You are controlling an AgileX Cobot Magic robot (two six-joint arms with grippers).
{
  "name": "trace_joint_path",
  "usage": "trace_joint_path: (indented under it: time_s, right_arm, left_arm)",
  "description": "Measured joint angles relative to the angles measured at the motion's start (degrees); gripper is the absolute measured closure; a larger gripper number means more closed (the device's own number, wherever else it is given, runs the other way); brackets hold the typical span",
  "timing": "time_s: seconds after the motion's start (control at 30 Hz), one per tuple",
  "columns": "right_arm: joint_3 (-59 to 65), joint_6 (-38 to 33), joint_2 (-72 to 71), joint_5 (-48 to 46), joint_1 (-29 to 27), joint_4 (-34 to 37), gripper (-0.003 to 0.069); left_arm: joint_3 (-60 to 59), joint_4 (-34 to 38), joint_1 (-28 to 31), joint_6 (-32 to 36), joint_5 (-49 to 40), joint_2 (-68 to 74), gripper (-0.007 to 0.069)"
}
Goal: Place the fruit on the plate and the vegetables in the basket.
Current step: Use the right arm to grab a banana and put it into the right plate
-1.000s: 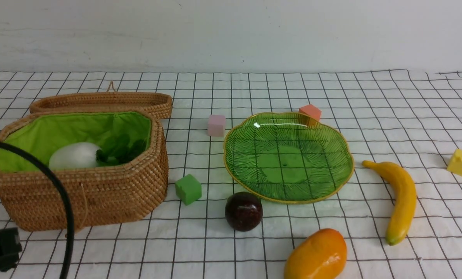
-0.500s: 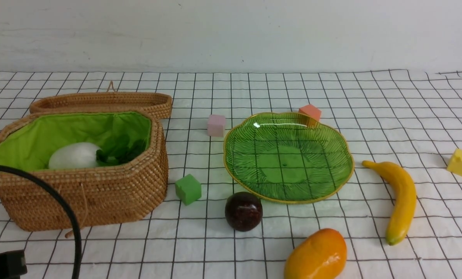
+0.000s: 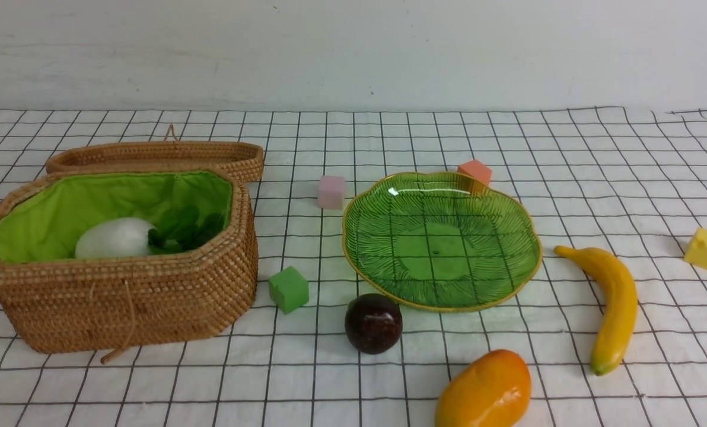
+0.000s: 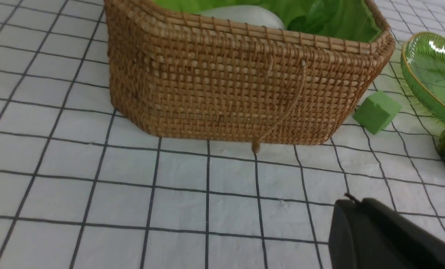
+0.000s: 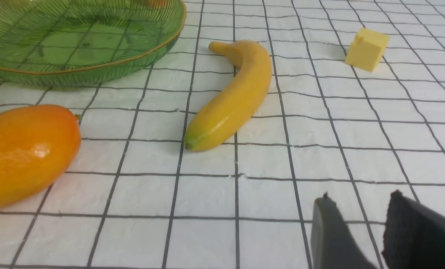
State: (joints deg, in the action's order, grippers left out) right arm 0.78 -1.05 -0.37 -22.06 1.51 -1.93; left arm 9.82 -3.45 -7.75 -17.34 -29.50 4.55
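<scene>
Left side of the cloth [image 3: 567, 148]: basket [image 3: 122, 296], with the white vegetable [image 3: 113, 238] and dark green leaves [image 3: 184, 231] inside. Plate [image 3: 442, 237] mid-cloth. Maroon fruit [image 3: 373, 323] just off its near rim, banana [image 3: 614, 302] to its right, mango [image 3: 484, 391] at the near edge. Left gripper [image 4: 375, 235] closed, near the basket's front. Right gripper [image 5: 360, 196] jaws partly apart, gripping nothing, near the banana.

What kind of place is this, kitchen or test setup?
Probably a staged tabletop test setup, not a kitchen: grid cloth, bare white wall behind, toy banana and a green foam cube as props.
</scene>
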Motion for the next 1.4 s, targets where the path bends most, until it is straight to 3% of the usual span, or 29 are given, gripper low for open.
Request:
trace_joint_path:
  time_s: [0.37,1.17,1.3,1.4]
  right_arm:
    - [0.00,0.00,0.00,0.00,0.00,0.00,0.0416]
    - [0.02,0.00,0.00,0.35,0.00,-2.23,0.0416]
    - [0.64,1.05,0.00,4.76,0.00,-1.91,0.0416]
    - [0.69,6.04,0.00,12.89,0.00,1.53,0.0416]
  left_arm:
    - [-11.27,-0.54,0.75,0.30,5.33,-5.09,0.0625]
    - [-11.45,-0.59,2.87,0.30,7.72,-5.09,0.0603]
    - [-11.45,-0.65,2.87,0.30,7.72,-5.09,0.0601]
    - [-11.45,-0.65,2.87,0.30,7.72,-5.09,0.0599]
